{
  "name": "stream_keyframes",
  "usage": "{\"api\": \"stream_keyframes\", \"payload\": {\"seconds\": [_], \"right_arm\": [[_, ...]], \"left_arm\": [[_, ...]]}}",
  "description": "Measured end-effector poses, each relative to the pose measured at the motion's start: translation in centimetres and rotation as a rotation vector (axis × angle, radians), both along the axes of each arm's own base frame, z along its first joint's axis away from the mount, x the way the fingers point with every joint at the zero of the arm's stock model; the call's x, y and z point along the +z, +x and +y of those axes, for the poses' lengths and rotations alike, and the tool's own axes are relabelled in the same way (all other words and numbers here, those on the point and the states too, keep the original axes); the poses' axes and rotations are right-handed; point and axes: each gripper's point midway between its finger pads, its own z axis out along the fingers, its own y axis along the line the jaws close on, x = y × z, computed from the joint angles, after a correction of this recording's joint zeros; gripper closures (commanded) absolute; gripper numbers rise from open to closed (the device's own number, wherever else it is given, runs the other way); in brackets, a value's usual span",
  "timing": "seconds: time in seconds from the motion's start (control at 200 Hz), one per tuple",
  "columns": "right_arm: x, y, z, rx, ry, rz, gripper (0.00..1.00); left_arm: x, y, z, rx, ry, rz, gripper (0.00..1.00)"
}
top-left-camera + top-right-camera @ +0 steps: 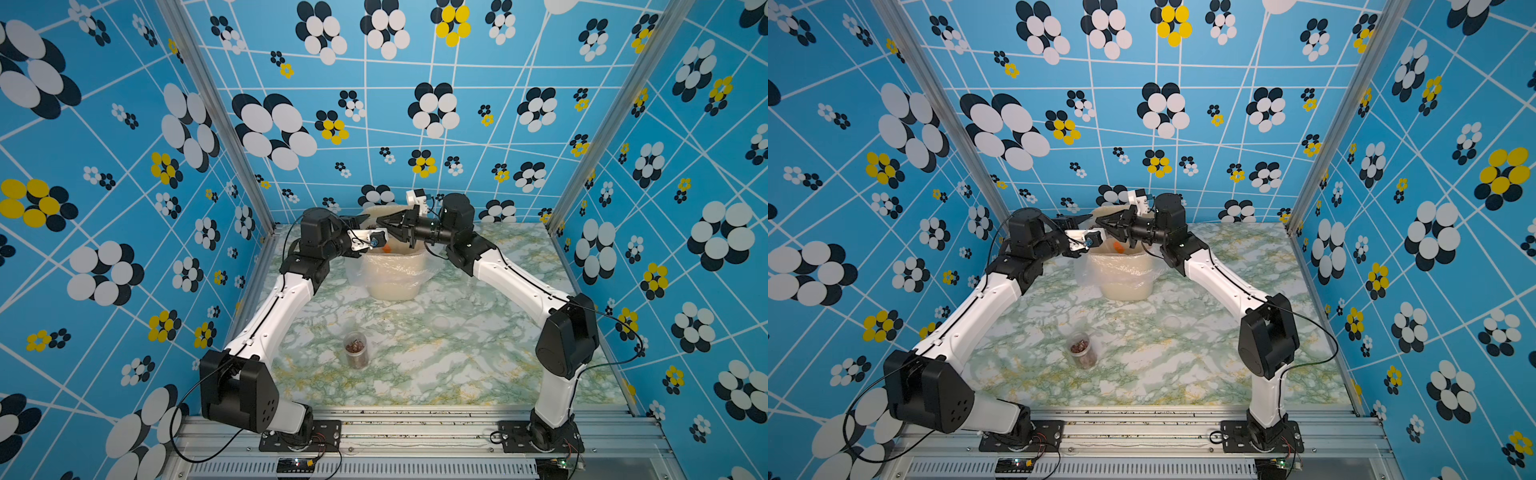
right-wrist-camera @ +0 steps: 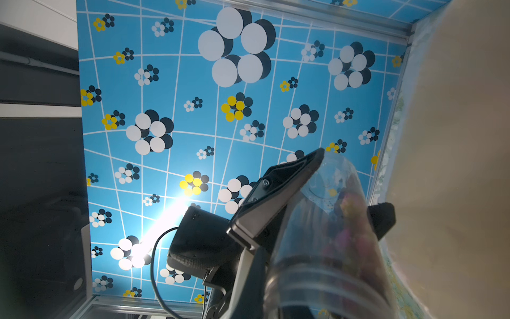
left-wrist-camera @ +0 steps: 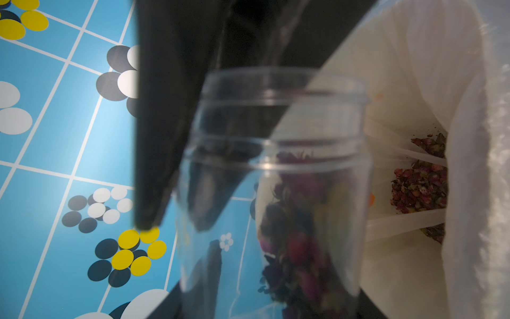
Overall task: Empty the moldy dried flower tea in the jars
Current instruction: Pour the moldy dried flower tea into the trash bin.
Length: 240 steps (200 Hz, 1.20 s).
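Left gripper (image 2: 355, 181) clamps a tilted clear jar (image 3: 276, 179) of dried flower tea (image 3: 298, 234) above the lined bin (image 1: 395, 278), mid-frame in both top views. Right gripper (image 1: 381, 224), clenched, points toward it. A second filled jar (image 1: 356, 351) stands at lower centre.

Open clear jar (image 3: 276, 116) tilted, reddish-pink dried tea (image 3: 298, 234) inside, second jar (image 1: 356, 351) upright, filled with buds
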Motion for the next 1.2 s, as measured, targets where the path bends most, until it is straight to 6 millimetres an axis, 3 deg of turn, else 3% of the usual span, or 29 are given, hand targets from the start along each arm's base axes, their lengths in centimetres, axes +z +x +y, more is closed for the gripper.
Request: {"api": "stream_keyframes", "payload": {"seconds": [0.195,0.73,0.89,1.029,1.199], "right_arm": [[0.0,0.2,-0.6,-0.009,0.013,-0.009,1.0],[0.7,0.8,-2.1,-0.036,0.039,-0.039,1.0],[1.2,1.1,-2.8,-0.051,0.049,-0.055,1.0],[1.2,1.4,-3.1,-0.059,0.048,-0.055,1.0],[1.2,1.5,-3.2,-0.061,0.049,-0.056,1.0]], "left_arm": [[0.5,0.1,0.2,0.006,-0.062,0.009,0.28],[2.3,-0.4,2.1,0.052,-0.28,0.055,0.1],[4.8,-1.9,3.4,0.085,-0.501,0.093,0.07],[9.0,-4.1,4.3,0.084,-0.763,0.149,0.07],[11.1,-5.5,5.2,0.119,-1.142,0.378,0.11]]}}
